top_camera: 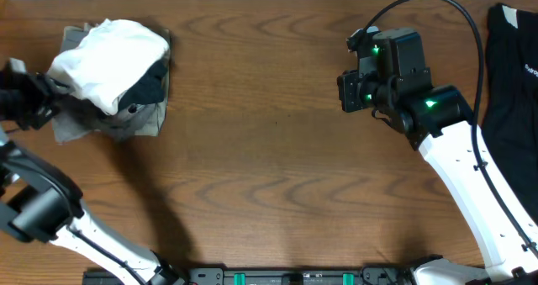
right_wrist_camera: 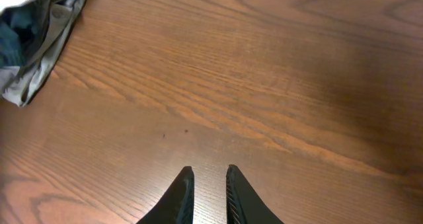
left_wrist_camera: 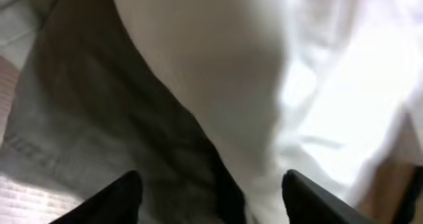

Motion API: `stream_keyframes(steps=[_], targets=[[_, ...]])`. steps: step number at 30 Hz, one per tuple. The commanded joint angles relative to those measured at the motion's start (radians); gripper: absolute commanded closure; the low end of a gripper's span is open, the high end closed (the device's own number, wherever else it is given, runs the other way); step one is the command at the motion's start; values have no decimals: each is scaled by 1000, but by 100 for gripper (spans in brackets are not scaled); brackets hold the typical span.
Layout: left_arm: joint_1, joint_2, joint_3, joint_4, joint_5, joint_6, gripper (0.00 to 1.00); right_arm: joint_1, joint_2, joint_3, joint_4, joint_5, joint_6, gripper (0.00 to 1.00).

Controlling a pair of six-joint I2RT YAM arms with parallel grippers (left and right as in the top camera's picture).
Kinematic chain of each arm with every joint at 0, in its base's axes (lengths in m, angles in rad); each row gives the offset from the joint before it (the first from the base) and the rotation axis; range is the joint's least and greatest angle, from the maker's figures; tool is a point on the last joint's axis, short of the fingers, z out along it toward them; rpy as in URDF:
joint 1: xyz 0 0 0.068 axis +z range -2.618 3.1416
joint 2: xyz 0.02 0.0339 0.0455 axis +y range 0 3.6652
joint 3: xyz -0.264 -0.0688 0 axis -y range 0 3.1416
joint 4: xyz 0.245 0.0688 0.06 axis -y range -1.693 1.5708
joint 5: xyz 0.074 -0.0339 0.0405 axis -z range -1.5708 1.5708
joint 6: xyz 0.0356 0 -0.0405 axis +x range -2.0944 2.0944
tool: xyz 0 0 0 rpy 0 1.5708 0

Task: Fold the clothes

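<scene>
A heap of clothes lies at the table's far left. A white T-shirt (top_camera: 109, 54) is bunched on top of a dark garment (top_camera: 150, 87) and a grey-olive one (top_camera: 126, 124). My left gripper (top_camera: 52, 88) is open at the heap's left edge. In the left wrist view its fingers (left_wrist_camera: 211, 184) spread wide over the white cloth (left_wrist_camera: 264, 72) and the grey-olive cloth (left_wrist_camera: 73, 118), holding nothing. My right gripper (top_camera: 346, 93) hangs over bare wood at the right. Its fingers (right_wrist_camera: 209, 178) are nearly together and empty.
A black garment (top_camera: 513, 75) lies flat at the table's right edge, beside the right arm. The heap's grey edge shows at the top left of the right wrist view (right_wrist_camera: 39, 45). Brown wooden table (top_camera: 269, 150) lies between the arms.
</scene>
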Motion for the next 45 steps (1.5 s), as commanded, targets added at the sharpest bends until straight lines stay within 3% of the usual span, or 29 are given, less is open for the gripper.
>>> stream_keyframes(steps=[1, 5, 10, 14, 17, 19, 20, 21, 22, 23, 24, 45], targets=[[-14, -150, 14, -38, 81, -6, 29, -7, -27, -2, 2, -7, 10, 83], [-59, -303, 14, -95, 88, 5, 30, -8, -48, -2, 18, -7, -19, 79], [-207, -500, 14, -159, 80, 99, 40, -11, -102, -2, 56, -7, -113, 70], [-420, -658, 14, -196, -114, 130, 40, -32, -187, -2, 76, -6, -129, 63], [-609, -748, 14, -232, -328, 111, 40, -58, -262, -2, 72, -7, -116, 46], [-742, -796, 14, -264, -465, 59, 39, -74, -309, -2, 60, -7, -92, 29], [-793, -813, 14, -279, -526, 23, 39, -81, -333, -2, 50, -7, -83, 1], [-845, -827, 14, -301, -597, -26, 39, -87, -353, -2, 37, -7, -83, 1], [-885, -837, 14, -322, -652, -64, 31, -91, -369, -2, 29, -7, -84, 1], [-920, -843, 14, -344, -699, -94, 21, -94, -386, -2, 14, -6, -87, 1], [-956, -848, 14, -372, -743, -124, 2, -95, -402, -2, -3, -3, -87, 1], [-1006, -833, 13, -392, -725, -137, 2, -93, -440, -2, -454, -68, -83, 1]])
